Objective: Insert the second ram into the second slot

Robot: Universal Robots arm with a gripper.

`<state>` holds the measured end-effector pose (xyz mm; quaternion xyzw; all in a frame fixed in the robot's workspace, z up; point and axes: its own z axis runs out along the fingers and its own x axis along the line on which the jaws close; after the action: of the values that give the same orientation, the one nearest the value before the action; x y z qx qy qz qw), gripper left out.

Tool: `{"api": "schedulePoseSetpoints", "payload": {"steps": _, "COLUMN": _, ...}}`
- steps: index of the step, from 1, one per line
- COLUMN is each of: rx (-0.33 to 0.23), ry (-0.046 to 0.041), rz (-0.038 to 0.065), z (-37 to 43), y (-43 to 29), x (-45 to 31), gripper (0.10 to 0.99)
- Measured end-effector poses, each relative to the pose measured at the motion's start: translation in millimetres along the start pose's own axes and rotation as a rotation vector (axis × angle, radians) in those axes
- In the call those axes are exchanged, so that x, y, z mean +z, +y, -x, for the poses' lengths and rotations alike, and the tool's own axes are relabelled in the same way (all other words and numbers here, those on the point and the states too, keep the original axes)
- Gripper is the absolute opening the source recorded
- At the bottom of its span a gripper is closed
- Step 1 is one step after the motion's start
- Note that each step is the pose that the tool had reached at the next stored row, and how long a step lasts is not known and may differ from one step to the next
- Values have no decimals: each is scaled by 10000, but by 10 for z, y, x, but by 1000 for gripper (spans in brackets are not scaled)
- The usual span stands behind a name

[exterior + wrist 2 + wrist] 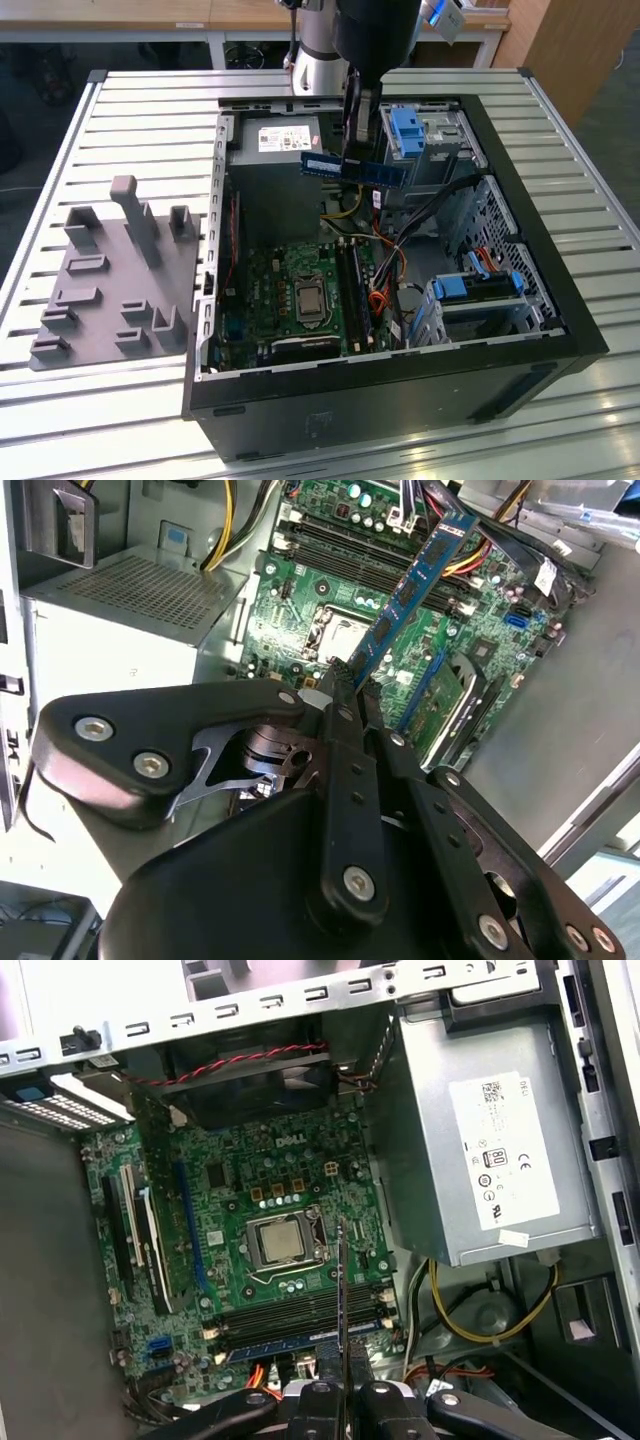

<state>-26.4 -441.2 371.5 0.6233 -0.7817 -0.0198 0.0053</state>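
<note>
On the exterior view's left side of the slatted surface [130, 110] sits a gray holder block [110, 270], close to that edge. Next to it, filling the middle and the exterior view's right, lies the open computer case [400, 390] with the green board [300, 290] flat on its floor. The second ram [385, 173] is up in the air over the far part of the case, above the board and not touching it. The end effector [352, 150] is pinching the stick around its middle, with the two blue ends poking out on each side. In the second wrist view the second ram [415, 580] sticks out past the end effector [345, 680]. In the first wrist view it hangs edge-on over the long dark slots [300, 1310]. The stick looks light, thin and stiff, but easy to hurt. The flat sides near the middle seem the best place to hold it.
</note>
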Motion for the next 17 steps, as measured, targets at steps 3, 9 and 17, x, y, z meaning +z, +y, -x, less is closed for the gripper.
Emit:
{"api": "schedulePoseSetpoints", "payload": {"steps": 3, "rx": 84, "ry": -3, "rz": -1, "z": 0, "y": 0, "x": 1, "gripper": 137}}
{"api": "schedulePoseSetpoints", "payload": {"steps": 9, "rx": 273, "ry": -11, "rz": -4, "z": 0, "y": 0, "x": 1, "gripper": 137}}
{"api": "schedulePoseSetpoints", "payload": {"steps": 17, "rx": 532, "ry": -20, "rz": -9, "z": 0, "y": 0, "x": 2, "gripper": 137}}
